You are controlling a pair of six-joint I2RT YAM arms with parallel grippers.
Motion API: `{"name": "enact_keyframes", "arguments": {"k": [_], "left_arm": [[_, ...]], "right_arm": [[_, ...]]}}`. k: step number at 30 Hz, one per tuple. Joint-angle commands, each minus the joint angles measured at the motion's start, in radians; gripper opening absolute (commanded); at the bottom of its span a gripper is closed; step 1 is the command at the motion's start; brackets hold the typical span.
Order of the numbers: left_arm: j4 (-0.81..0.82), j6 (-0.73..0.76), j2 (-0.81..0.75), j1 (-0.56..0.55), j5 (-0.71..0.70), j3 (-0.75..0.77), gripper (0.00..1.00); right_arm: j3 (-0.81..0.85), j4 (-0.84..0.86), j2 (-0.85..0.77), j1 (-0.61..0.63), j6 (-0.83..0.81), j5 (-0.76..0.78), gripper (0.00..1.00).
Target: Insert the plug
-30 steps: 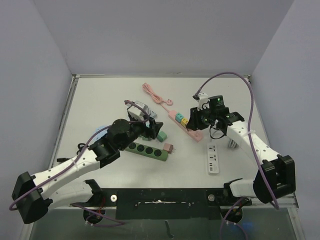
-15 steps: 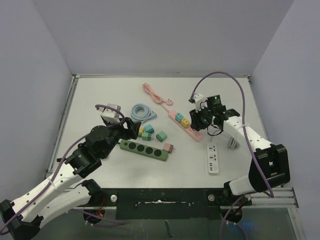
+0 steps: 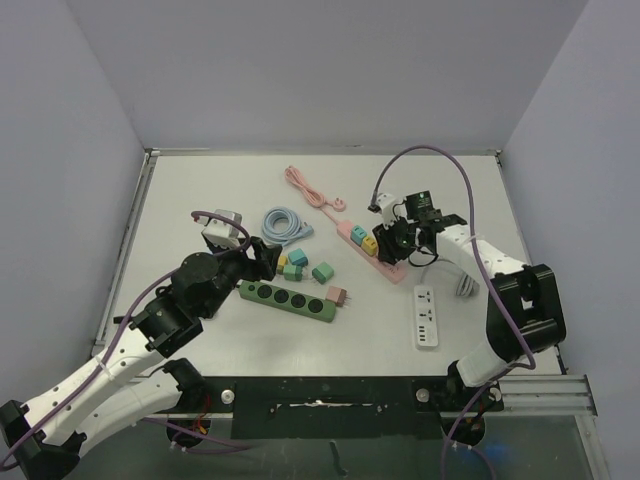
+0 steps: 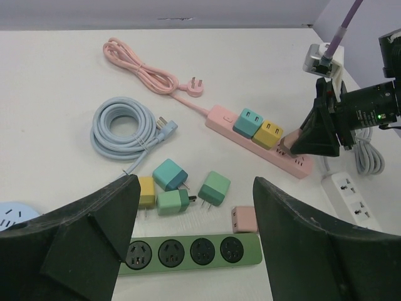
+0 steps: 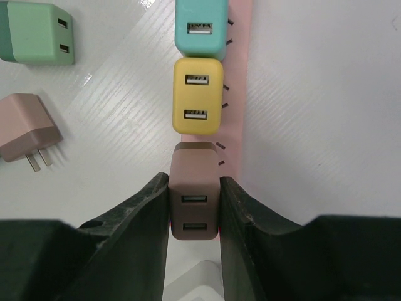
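My right gripper is shut on a brown two-port plug, one finger on each side. The plug stands over the pink power strip, in line just in front of a yellow plug and a teal plug seated in it. Its prongs are hidden. From above, the right gripper is at the near end of the pink strip. My left gripper hangs open and holds nothing, above the green power strip and several loose plugs.
A white power strip lies near the right arm. A coiled blue cable and the pink strip's cord lie farther back. A loose pink plug rests by the green strip, and a light green plug beside the pink one.
The left arm has pulled back to the left, away from the loose plugs, and now holds still. The right gripper has moved down toward the pink strip with the brown plug.
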Motion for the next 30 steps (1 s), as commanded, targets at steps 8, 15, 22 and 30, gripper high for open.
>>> {"name": "enact_keyframes", "arguments": {"k": [8,15,22,30], "left_arm": [[0.042,0.015,-0.011,0.003,-0.004,0.006,0.72],[0.041,0.016,-0.008,0.003,-0.004,0.006,0.72],[0.048,0.022,0.001,0.003,-0.011,0.003,0.72],[0.044,0.028,0.026,0.005,-0.029,0.010,0.72]], "right_arm": [[0.071,-0.011,0.051,-0.012,-0.082,-0.052,0.00],[0.096,-0.071,0.100,-0.009,-0.105,-0.015,0.00],[0.081,-0.061,0.163,0.007,-0.099,0.086,0.00],[0.084,-0.046,0.242,0.009,-0.088,0.154,0.00]]}}
